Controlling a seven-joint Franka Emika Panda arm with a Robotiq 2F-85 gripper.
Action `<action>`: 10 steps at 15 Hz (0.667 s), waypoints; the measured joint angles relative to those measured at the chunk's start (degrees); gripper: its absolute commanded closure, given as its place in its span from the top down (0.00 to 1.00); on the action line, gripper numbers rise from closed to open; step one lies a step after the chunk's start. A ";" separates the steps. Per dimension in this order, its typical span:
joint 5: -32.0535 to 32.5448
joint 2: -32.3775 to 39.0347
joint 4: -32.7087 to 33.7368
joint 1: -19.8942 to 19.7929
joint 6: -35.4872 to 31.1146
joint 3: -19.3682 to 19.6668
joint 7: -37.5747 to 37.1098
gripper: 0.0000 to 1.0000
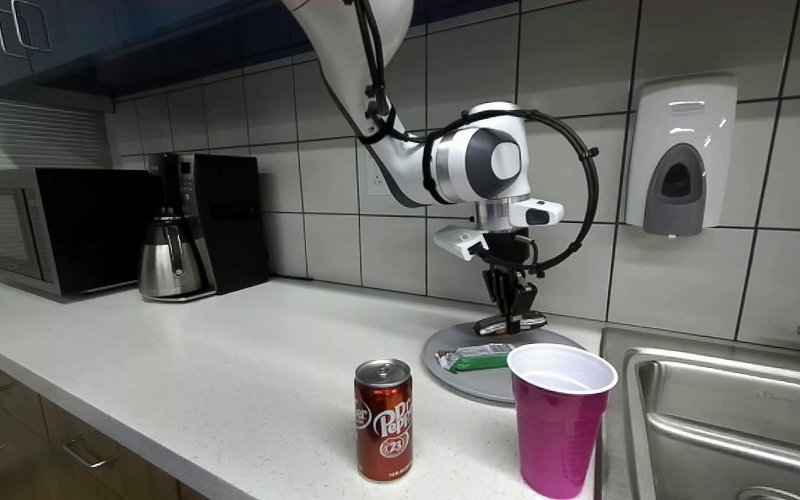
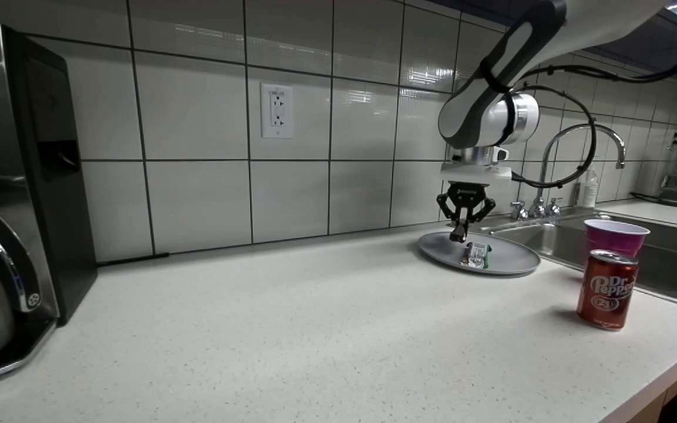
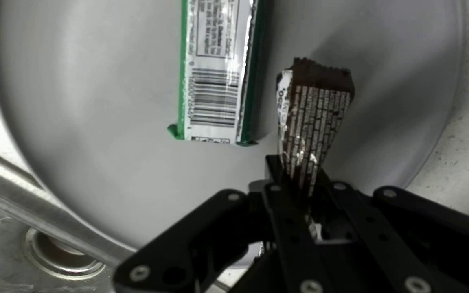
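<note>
My gripper (image 1: 511,321) points down over the grey plate (image 1: 483,390) and is shut on a dark brown wrapped bar (image 1: 533,321). In the wrist view the brown bar (image 3: 316,118) sticks out past the black fingers (image 3: 299,175), with its middle hidden between them. The bar appears slightly above the plate, casting a shadow to its right. A green and white wrapped bar (image 3: 218,81) lies on the plate beside it, apart from the gripper. This green bar also shows in both exterior views (image 1: 480,357) (image 2: 477,255).
A red soda can (image 1: 384,423) and a magenta cup (image 1: 558,430) stand upright near the plate. A steel sink (image 1: 740,417) adjoins it. A tiled wall with an outlet (image 2: 277,110) is behind. A coffee maker (image 1: 223,222) and microwave (image 1: 87,222) stand farther along the counter.
</note>
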State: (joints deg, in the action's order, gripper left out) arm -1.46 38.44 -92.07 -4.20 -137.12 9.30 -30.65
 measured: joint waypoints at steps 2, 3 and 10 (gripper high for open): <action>-0.37 1.01 1.38 0.14 0.72 -0.28 0.30 0.42; -0.55 1.46 1.98 0.19 1.04 -0.40 0.47 0.43; -0.79 3.12 4.83 0.39 2.88 -0.46 0.63 0.94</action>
State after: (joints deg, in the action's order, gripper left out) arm -2.25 41.56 -87.24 -3.81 -134.24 8.85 -30.01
